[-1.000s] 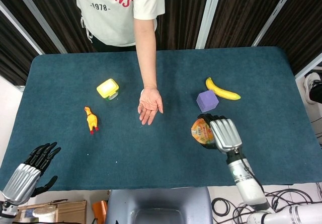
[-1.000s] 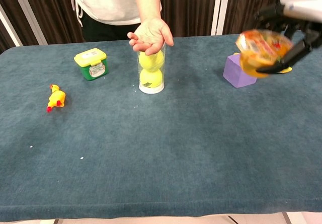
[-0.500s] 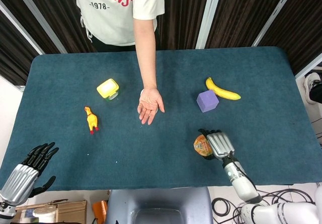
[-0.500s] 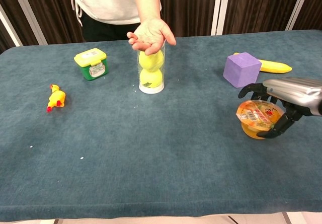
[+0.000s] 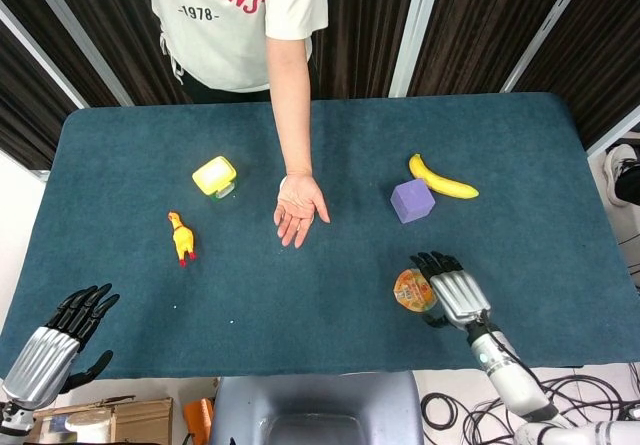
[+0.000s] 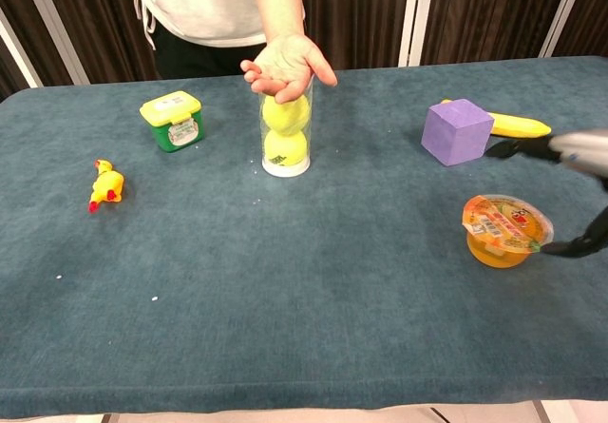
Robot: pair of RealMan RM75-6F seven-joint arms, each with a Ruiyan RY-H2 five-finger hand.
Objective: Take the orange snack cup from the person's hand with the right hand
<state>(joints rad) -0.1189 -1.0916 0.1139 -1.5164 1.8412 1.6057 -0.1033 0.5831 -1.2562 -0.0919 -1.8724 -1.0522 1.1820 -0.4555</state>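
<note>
The orange snack cup (image 6: 506,230), carried aloft a second ago and lowered half a second ago, now stands upright on the table (image 5: 120,145) near the front right edge. The right robot hand (image 5: 452,290) has let go: its fingers are spread beside the cup and hold nothing, apparently so the cup stays put as the hand backs away. The person's hand (image 5: 299,208) waits empty and palm-up over a clear tube of tennis balls (image 6: 286,136), and the left robot hand (image 5: 58,337) idles open.
</note>
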